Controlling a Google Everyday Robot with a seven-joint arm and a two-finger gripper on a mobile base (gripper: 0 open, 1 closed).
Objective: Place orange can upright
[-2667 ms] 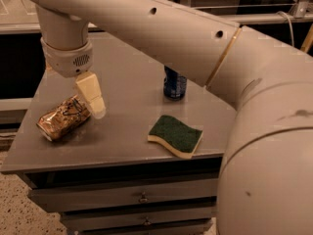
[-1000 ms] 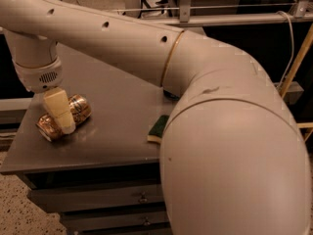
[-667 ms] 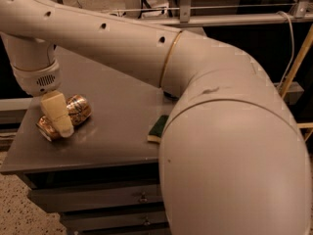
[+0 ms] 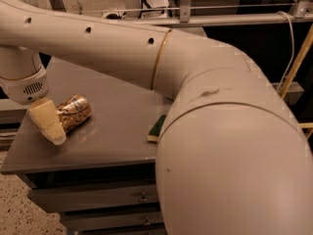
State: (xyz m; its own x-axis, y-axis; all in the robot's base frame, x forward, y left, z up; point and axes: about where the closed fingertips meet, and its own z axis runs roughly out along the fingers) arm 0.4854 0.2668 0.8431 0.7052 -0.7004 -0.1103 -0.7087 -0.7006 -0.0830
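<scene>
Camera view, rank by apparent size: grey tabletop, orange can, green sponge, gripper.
Grey metal tabletop
Shiny orange-gold drink can and cream gripper covering its near end: alike, unranked
Dark green sponge, mostly hidden behind the arm

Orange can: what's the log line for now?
orange can: lying on side | tool: at its left end | upright: not yet

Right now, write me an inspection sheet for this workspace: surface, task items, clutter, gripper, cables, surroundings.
Surface: grey table with drawers below.
Job's things: orange can lies on its side near the table's left edge, not upright.
Clutter: green sponge, mostly hidden behind the arm.
Gripper: gripper sits low at the can's left end and overlaps it in this view.
Cables: white cable hangs at far right.
Surroundings: metal rail behind the table; speckled floor at lower left.
</scene>
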